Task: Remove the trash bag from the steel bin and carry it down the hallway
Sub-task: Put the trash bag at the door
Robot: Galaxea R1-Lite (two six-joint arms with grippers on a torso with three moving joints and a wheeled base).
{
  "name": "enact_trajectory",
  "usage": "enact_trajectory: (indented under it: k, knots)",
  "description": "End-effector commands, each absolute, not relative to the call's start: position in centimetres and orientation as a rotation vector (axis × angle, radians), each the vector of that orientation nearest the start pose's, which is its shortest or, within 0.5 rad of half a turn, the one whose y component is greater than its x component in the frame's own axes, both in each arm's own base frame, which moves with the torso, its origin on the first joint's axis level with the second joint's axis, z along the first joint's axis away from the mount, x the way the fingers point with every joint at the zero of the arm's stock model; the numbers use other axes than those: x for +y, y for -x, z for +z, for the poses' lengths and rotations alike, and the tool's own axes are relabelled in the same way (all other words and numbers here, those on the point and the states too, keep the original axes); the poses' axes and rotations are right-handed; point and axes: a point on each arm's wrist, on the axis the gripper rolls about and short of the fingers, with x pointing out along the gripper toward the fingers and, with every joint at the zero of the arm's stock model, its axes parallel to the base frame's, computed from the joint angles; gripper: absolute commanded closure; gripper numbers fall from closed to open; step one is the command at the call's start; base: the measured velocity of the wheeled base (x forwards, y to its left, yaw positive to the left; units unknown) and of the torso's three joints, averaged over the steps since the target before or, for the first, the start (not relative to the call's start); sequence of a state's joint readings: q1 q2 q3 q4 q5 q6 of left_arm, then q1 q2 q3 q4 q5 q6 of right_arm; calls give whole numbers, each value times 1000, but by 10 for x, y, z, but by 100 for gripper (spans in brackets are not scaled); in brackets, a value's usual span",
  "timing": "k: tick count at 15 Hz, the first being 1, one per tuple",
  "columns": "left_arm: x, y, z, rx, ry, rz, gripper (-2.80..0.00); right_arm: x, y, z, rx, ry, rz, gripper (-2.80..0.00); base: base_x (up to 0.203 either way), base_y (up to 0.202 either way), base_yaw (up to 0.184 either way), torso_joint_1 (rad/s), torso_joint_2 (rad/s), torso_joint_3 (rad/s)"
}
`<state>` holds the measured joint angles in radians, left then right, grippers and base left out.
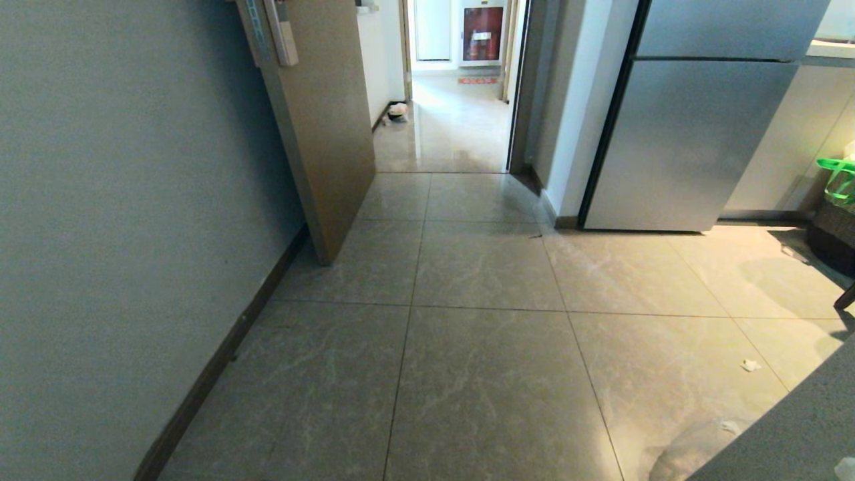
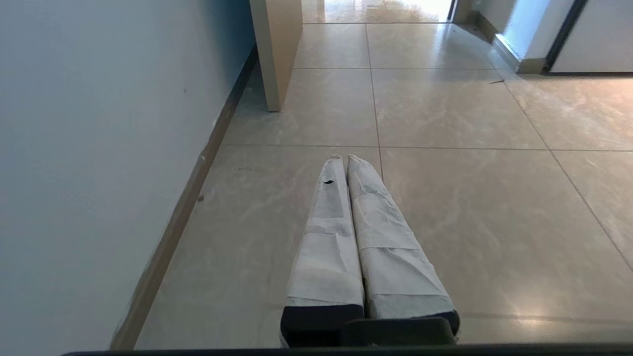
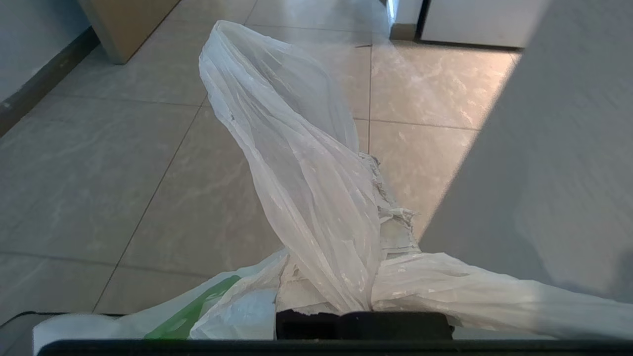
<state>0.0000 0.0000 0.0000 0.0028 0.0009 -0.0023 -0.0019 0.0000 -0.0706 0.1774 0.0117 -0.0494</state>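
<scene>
Glossy marble-look tiles run past an open door to the far hallway as my right gripper, clamped on the trash bag, should carry it steadily without snagging; my left gripper rides closed, empty.

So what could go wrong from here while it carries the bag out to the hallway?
1. The right hand pinches only a thin bunched part of the trash bag; the film could slip or tear.
2. The open door narrows the way into the hallway, so the base may clip it.
3. Paper scraps lie on the tiles and could catch under the wheels.
</scene>
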Motion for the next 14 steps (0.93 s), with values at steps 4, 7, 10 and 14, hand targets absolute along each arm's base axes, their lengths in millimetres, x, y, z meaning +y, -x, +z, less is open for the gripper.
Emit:
enact_trajectory:
  k: [4, 7, 10, 14]
  knots:
    - [0, 23, 75, 3, 2, 2, 0, 0, 29, 77, 109, 51, 14, 0, 187, 0, 2, 0, -1, 5]
    - [0, 23, 75, 3, 2, 0, 0, 0, 29, 77, 109, 50, 13, 0, 186, 0, 0, 2, 4, -4]
    - [0, 23, 75, 3, 2, 0, 0, 0, 29, 77, 109, 50, 13, 0, 190, 0, 0, 0, 2, 1]
    - [0, 23, 75, 3, 2, 2, 0, 0, 29, 77, 109, 50, 13, 0, 190, 0, -1, 6, 3, 3]
